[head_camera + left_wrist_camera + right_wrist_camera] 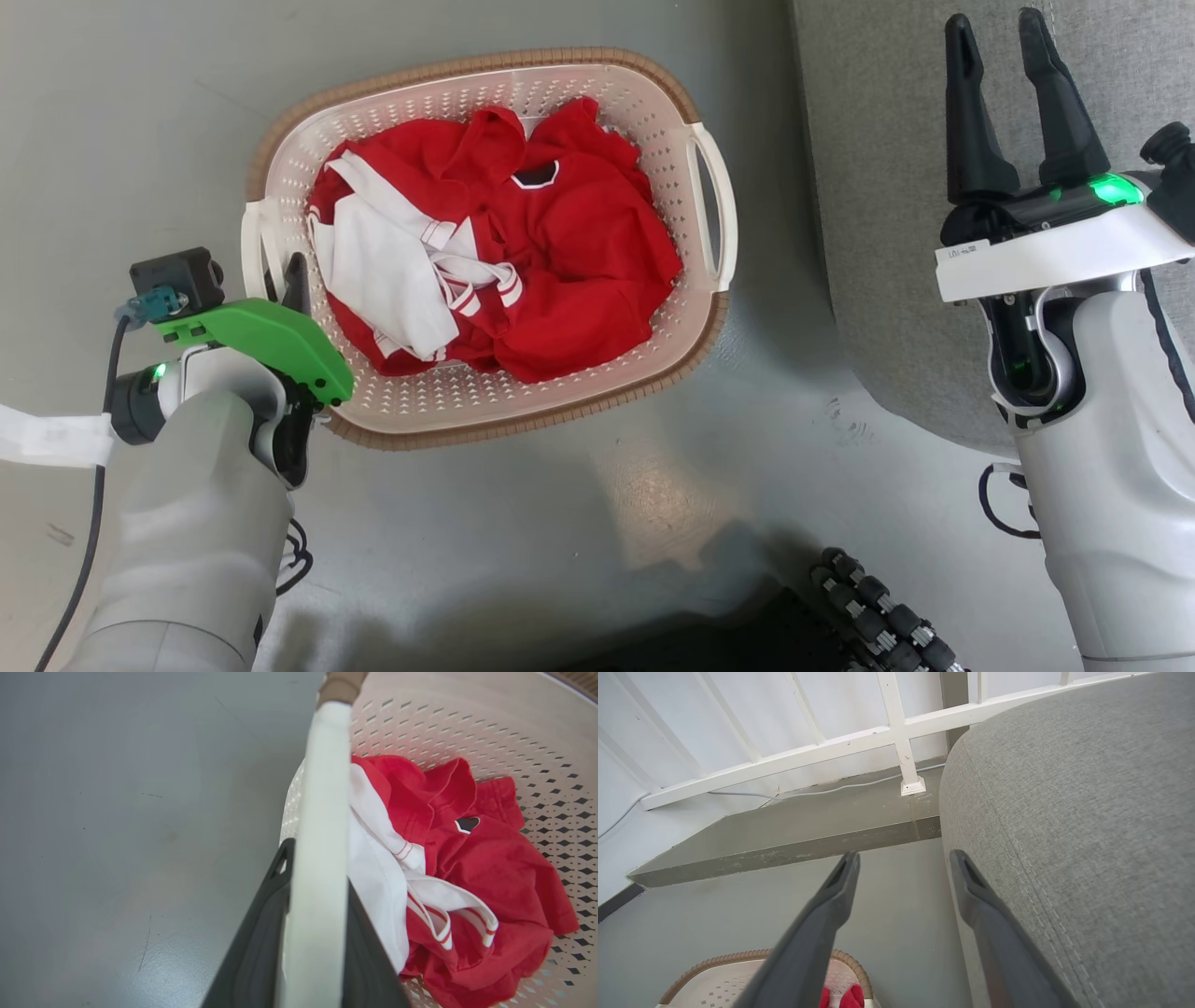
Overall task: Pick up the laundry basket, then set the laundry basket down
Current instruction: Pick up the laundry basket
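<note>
As left fingers (pixel 252 952) pinch handle (pixel 322 812), laundry basket (pixel 579 89)

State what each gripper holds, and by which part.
Left gripper clamps the basket by its white handle, fingers either side. Right gripper is open, holding nothing.

Open floor (pixel 121 112) lies left of the laundry basket (pixel 560 397) and between it and the grey cushion (pixel 887 233), which crowds my right end effector (pixel 996 23) (a step (pixel 784 830) and railing (pixel 896 728) stand beyond).
</note>
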Controlling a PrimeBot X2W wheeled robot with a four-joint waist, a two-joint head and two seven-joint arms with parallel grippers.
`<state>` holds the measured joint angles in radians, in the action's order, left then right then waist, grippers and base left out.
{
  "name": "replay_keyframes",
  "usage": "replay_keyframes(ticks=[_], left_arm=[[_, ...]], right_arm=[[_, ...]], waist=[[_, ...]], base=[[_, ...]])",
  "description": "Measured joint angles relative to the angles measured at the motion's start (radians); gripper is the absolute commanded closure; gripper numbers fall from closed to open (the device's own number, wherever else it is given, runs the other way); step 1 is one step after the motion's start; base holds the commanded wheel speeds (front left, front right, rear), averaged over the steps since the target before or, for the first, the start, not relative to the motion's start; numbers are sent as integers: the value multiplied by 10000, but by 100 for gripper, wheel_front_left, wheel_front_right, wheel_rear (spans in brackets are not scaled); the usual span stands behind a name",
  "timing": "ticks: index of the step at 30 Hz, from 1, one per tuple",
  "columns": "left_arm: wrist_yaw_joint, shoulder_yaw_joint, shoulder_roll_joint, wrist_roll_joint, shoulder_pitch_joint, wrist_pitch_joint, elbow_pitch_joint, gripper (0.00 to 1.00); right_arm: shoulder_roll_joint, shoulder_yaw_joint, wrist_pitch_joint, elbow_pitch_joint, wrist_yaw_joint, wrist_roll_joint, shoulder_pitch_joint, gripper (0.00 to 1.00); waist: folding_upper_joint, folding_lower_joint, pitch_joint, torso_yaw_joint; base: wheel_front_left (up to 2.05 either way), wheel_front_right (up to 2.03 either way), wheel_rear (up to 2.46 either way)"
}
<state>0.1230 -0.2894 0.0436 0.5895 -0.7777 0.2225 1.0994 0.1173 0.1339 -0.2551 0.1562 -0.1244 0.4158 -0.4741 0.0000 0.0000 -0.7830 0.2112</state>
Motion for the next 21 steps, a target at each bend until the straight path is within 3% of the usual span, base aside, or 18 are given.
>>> replay_keyframes(ticks=[21], left_arm=[[0, -506, -17, 251, 58, 88, 188, 100]], right_arm=[[86, 21, 0, -46, 0, -27, 10, 0]], waist=[[0, 0, 26, -2]], base=[[0, 0, 0]])
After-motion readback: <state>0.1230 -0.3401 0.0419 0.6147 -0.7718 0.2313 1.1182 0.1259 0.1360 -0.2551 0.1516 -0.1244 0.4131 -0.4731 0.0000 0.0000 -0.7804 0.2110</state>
